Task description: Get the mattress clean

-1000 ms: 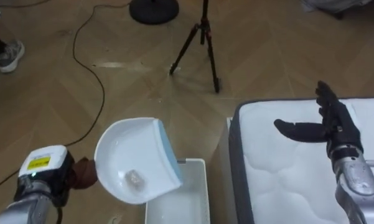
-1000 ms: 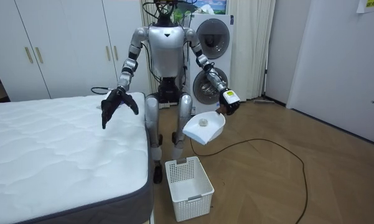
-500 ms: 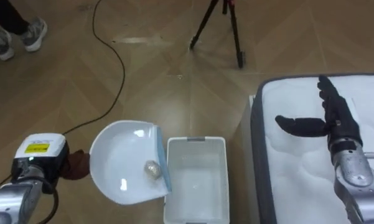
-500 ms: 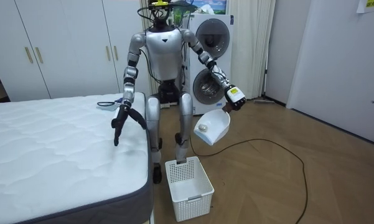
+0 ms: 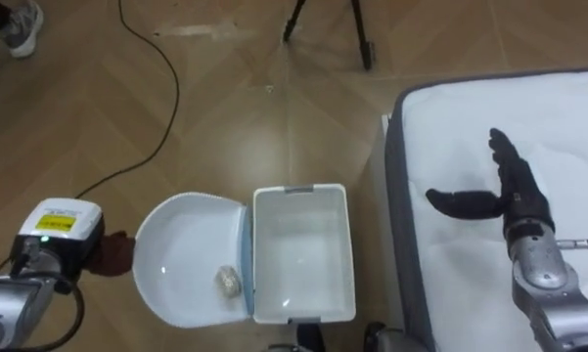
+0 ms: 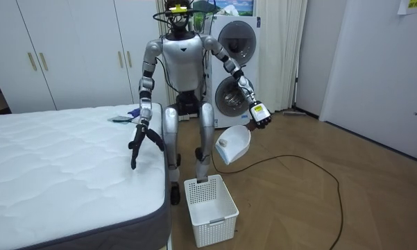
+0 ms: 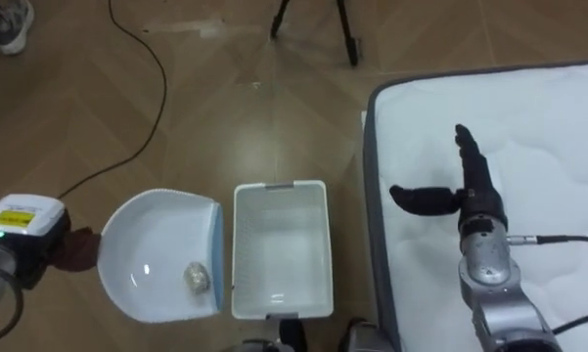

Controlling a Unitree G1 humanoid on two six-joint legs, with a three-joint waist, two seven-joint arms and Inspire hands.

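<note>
1. Dustpan [image 5: 186, 256] hangs at the basket's [image 5: 303, 252] 9 o'clock, rims close together, with the left hand [image 5: 113, 256] curled round its handle.
2. Paper wad [image 5: 228, 282] lies inside it, at its 4 o'clock.
3. Right hand [image 5: 504, 196], fingers straight and spread, is over the bed [image 5: 567, 117] at the basket's 3 o'clock.

White dustpan [image 5: 176, 244], blue lip; white basket [image 5: 299, 190]; white quilted mattress [image 5: 567, 127].
</note>
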